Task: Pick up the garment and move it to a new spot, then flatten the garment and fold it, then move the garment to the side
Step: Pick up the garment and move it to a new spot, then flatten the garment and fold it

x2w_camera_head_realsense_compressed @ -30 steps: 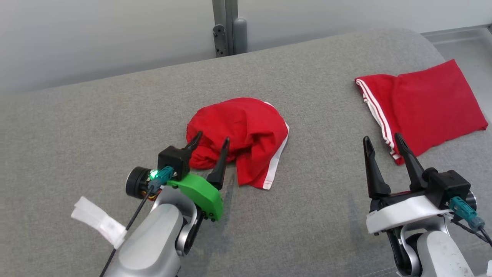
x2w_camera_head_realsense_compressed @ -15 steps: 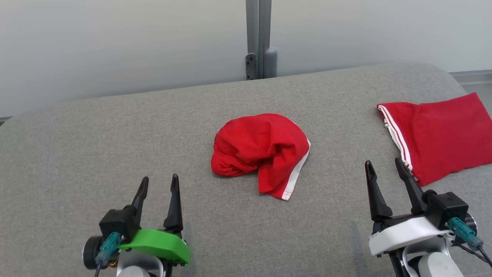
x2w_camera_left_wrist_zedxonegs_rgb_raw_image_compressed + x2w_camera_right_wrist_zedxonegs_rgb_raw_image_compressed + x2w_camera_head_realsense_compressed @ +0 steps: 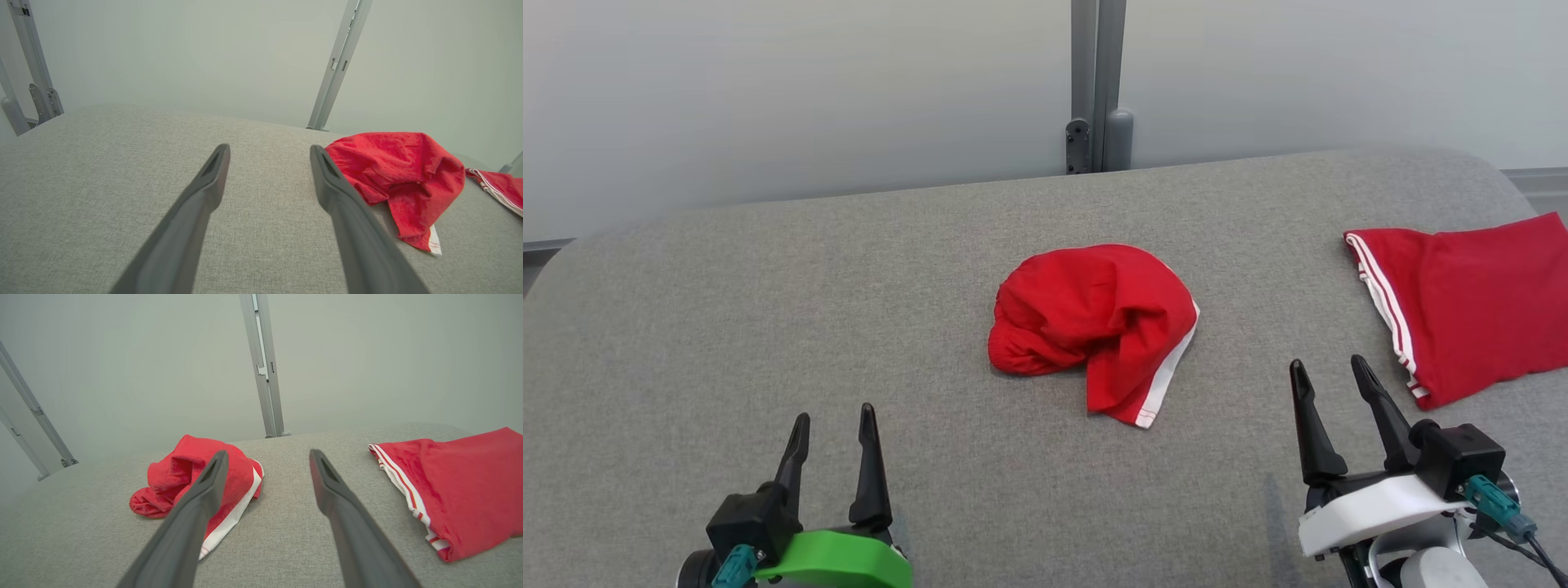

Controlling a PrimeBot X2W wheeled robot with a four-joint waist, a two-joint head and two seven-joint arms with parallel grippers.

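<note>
While left pincer (image 3: 835, 412) and right pincer (image 3: 1326, 363) hover at near edge of grey tabletop (image 3: 768, 310), fingers spread, gripping nothing, crumpled red garment (image 3: 1094, 327) lies farther in, mid-tabletop, between arms. Ahead-right of left, ahead-left of right; right looks slightly nearer. White-hemmed flap (image 3: 1156, 392) trails toward near-right. Folded red garment (image 3: 1470, 302) far right, well apart.

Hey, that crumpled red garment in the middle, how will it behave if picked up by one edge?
Likely floppy: the crumpled red garment lies in soft folds and would probably drape and unfurl. It looks thin, so probably light. On the woven grey surface, pushing would likely bunch it, not slide it.
</note>
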